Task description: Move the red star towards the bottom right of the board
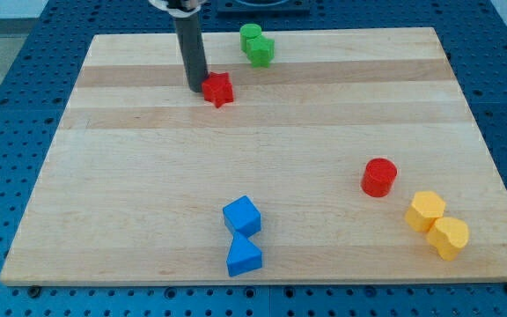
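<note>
The red star [219, 89] lies near the view's top, left of centre, on the wooden board [148, 176]. My tip [196, 88] stands just to the star's left, touching or nearly touching it. The dark rod rises from there to the view's top edge.
Two green blocks [257, 44] sit together at the view's top centre. A red cylinder [378, 177] stands at the right. Two yellow blocks [437, 224] lie at the bottom right. A blue cube [241, 216] and a blue triangular block [243, 256] lie at the bottom centre.
</note>
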